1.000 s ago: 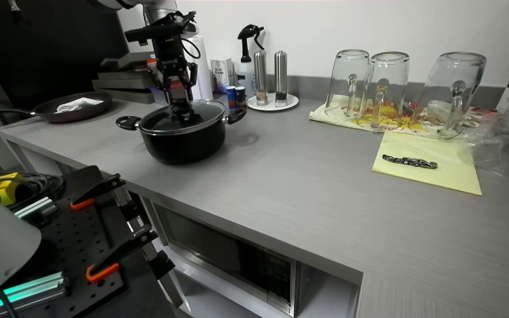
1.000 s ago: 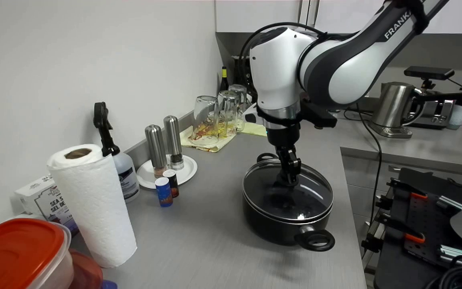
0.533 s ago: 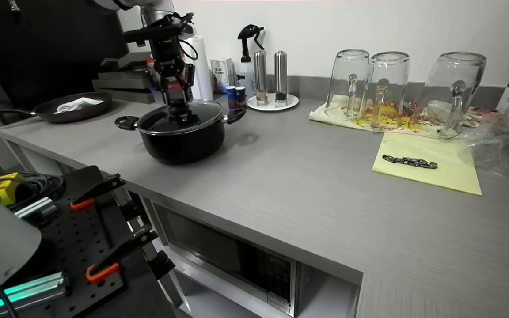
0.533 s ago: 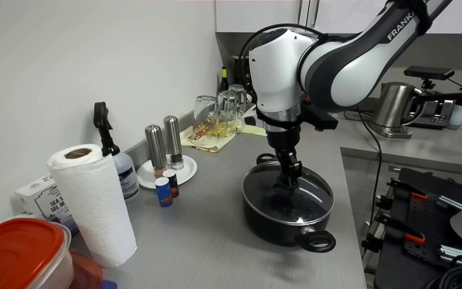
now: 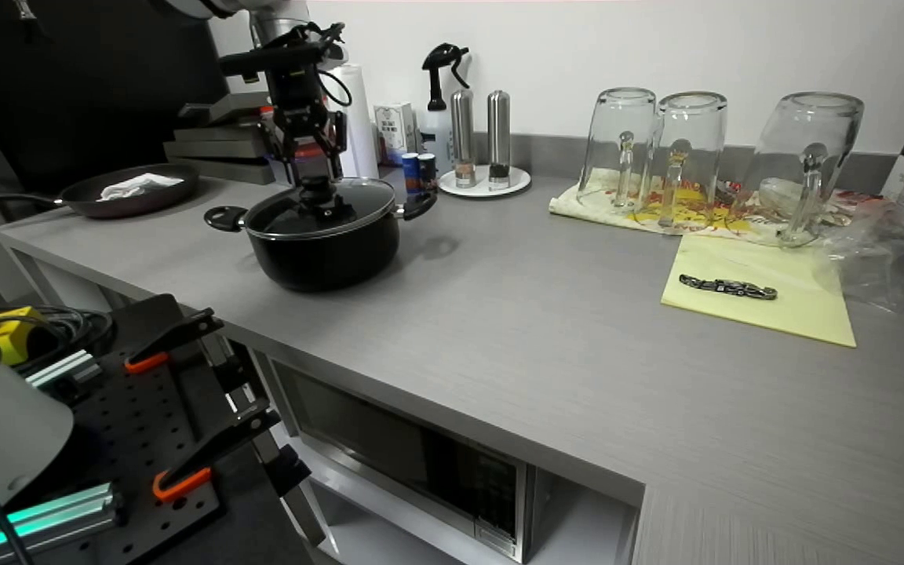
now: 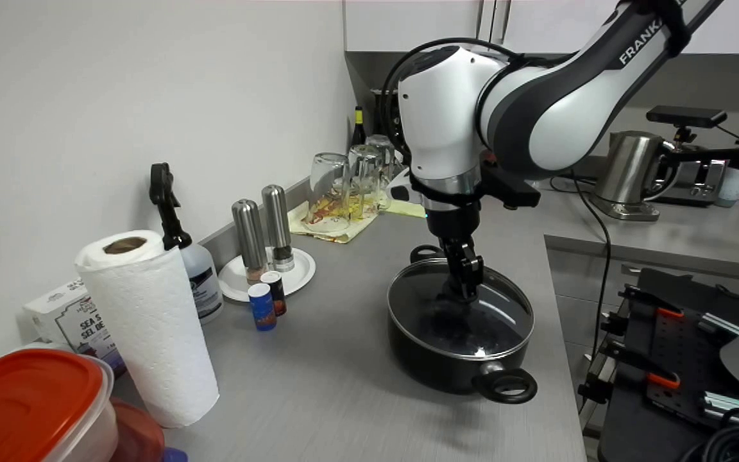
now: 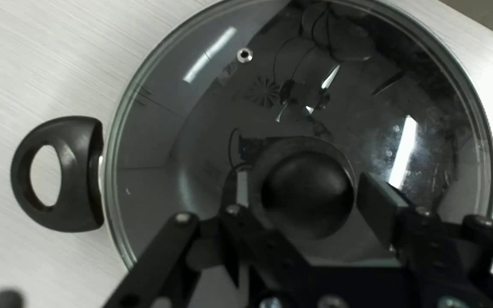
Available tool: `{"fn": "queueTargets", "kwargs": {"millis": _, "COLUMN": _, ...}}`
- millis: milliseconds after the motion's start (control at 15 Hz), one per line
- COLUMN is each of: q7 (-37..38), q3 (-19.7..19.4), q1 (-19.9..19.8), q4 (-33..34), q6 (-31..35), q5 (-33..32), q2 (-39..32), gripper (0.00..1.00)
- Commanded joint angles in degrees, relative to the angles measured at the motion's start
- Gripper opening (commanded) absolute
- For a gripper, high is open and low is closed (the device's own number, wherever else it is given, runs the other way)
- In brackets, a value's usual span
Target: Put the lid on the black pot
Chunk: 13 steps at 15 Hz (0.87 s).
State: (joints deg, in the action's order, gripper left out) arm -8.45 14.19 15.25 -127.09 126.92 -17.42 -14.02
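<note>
The clear-glass lid (image 5: 364, 205) with its metal rim lies flat on top of the black pot (image 5: 326, 259) on the counter. Lid (image 6: 453, 330) and pot (image 6: 433, 372) show together in an exterior view, rims lined up. In the wrist view the lid (image 7: 306, 102) covers the pot's opening, and a pot handle (image 7: 64, 175) sticks out at the left. My gripper (image 5: 315, 174) is over the lid's centre. In the wrist view my gripper (image 7: 303, 190) is open, one finger on each side of the black knob (image 7: 308, 194), with gaps between fingers and knob.
A dark frying pan (image 5: 130, 192) with a white cloth stands further back. Two small shakers (image 6: 263, 307), a white plate (image 6: 302, 273) with two metal mills and a paper towel roll (image 6: 151, 333) stand near the wall. Glass mugs (image 5: 683, 157) stand along the wall. The counter's front edge is close to the pot.
The lid has come down slightly and sits level on the pot. My gripper was closed around the knob and its fingers have now spread apart. The arm has shifted only a little.
</note>
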Motion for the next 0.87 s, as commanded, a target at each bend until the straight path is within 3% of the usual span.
{"fn": "queueTargets", "kwargs": {"millis": 0, "q7": -0.9, "q3": 0.0, "q1": 0.3, "q4": 1.0, "q6": -0.9, "q5": -0.2, "q2": 0.0, "gripper": 0.95}}
{"fn": "queueTargets", "kwargs": {"millis": 133, "q7": -0.9, "q3": 0.0, "q1": 0.2, "q4": 1.1, "q6": -0.9, "q5": -0.2, "q2": 0.0, "gripper": 1.0}}
{"fn": "queueTargets", "kwargs": {"millis": 800, "q7": 0.0, "q3": -0.5, "q1": 0.0, "q4": 1.0, "q6": -0.2, "q5": -0.1, "q2": 0.5, "gripper": 1.0}}
